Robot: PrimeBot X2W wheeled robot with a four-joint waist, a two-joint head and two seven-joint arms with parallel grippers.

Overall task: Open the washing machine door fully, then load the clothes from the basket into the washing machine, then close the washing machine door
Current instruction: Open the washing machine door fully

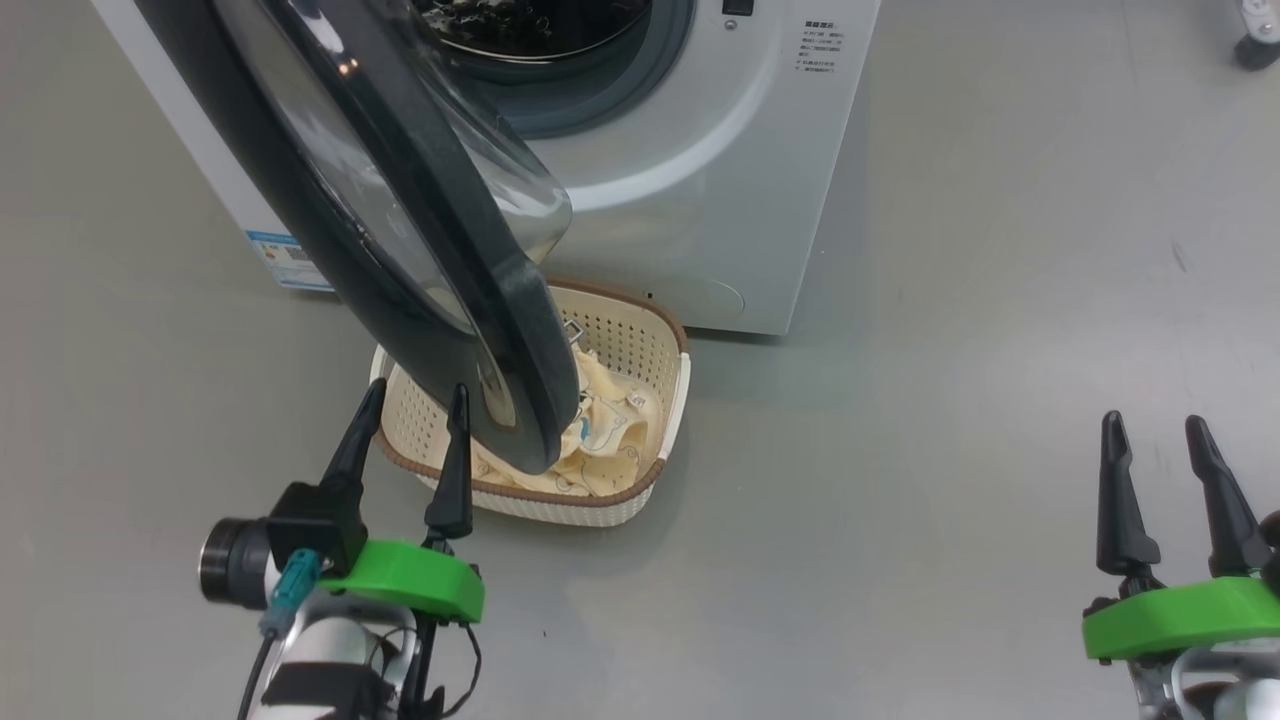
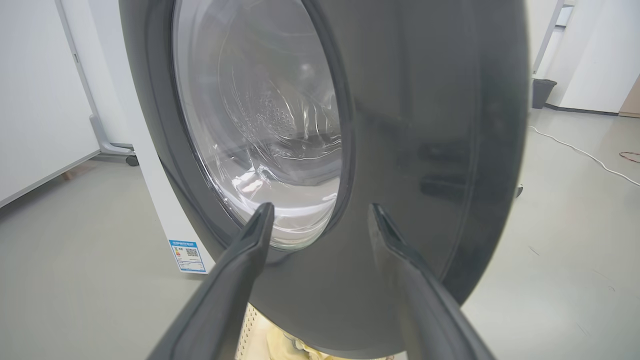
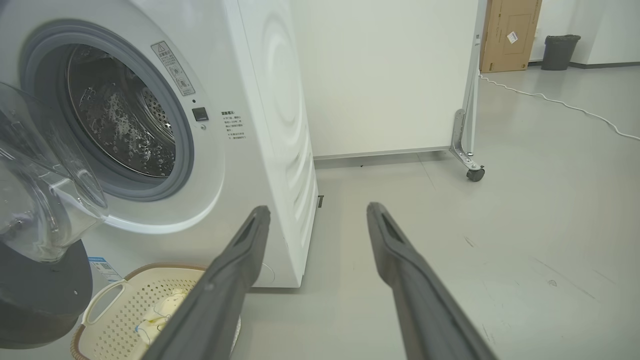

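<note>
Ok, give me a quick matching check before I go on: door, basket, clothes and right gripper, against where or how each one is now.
Column one:
1. washing machine door
2. basket
3. clothes
4. right gripper

Column two:
A. on the floor in front of the washing machine
B. open, above bare floor
C. swung out, overhanging the basket
D. lying in the basket

Pairs: 1-C, 2-A, 3-D, 4-B

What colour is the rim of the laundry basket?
Brown. The basket itself is cream with small holes in its sides. The head view shows it best.
</note>
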